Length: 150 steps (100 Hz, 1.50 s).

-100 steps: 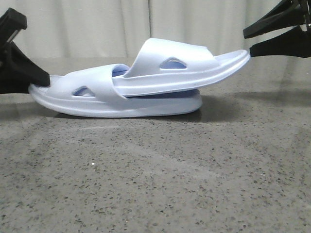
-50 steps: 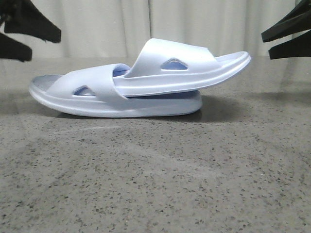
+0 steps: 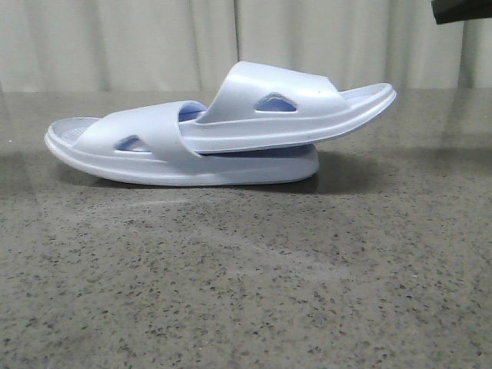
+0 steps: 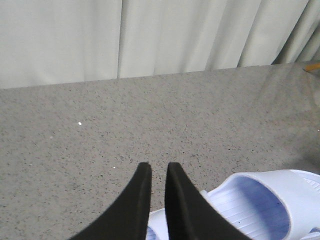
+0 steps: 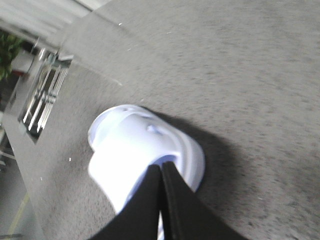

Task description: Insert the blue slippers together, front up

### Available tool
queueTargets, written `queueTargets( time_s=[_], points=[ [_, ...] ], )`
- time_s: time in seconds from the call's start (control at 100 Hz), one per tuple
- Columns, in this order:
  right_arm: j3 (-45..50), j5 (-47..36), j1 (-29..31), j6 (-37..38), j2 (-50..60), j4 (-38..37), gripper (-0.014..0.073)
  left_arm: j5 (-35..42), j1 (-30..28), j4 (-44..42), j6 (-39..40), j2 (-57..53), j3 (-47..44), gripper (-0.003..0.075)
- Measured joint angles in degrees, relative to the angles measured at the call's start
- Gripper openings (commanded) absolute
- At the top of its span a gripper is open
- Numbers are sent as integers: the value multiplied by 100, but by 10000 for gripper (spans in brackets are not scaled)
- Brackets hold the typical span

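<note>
The two blue slippers lie nested on the speckled grey table [image 3: 246, 292]. The lower slipper [image 3: 154, 142] rests flat. The upper slipper [image 3: 292, 115] is pushed under the lower one's strap and tilts up to the right. My left gripper [image 4: 158, 167] hangs above the table by one slipper's [image 4: 270, 200] end, its jaws a little apart with nothing between them. It is out of the front view. My right gripper [image 5: 161, 165] hovers over the slippers' [image 5: 135, 145] other end, shut and empty. Only a dark corner of the right gripper [image 3: 461, 9] shows in the front view.
A pale curtain [image 3: 154, 46] hangs behind the table's far edge. Past the table's side edge the right wrist view shows a metal rack [image 5: 45, 95] and a plant [image 5: 7, 50].
Both grippers let go of the slippers' ends and rose up and outward. The left has left the front view, the right nearly so. The slippers have not moved.
</note>
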State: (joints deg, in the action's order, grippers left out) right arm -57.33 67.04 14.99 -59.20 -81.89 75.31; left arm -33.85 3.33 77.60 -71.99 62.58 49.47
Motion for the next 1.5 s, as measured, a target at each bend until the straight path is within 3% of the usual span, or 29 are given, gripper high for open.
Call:
queueTargets(
  time_s=[0.11,0.28,0.49,0.63,0.72,0.89,0.99,1.5],
  points=[
    [70,-540,-518,-270,498,-105,-78,274,0,-284,187,-317,0,15],
    [608,-2436,-1607,-377,1524,-616,-78,854,0,-528,291,-828,-55,15],
    [1902,-5088,-2853,-546,2785,-728,-78,1404,0,-901,301,-1449,-563,15],
    [2849,-6069,-3315,-607,3428,-704,-78,1532,0,-1019,98,-1821,-1114,15],
    [3421,-6357,-3448,-615,3743,-680,-78,1509,0,-607,-460,-2017,-1566,15],
    [4130,-6704,-3559,-628,4308,-642,-78,1309,0,1680,-2682,-2345,-2515,15],
    [4265,-6870,-3578,-628,4610,-578,-78,1161,0,2261,-3538,-2460,-2942,15],
    [4338,-7091,-3578,-632,4773,626,-78,737,0,2487,-3875,-2488,-3084,15]
  ],
)
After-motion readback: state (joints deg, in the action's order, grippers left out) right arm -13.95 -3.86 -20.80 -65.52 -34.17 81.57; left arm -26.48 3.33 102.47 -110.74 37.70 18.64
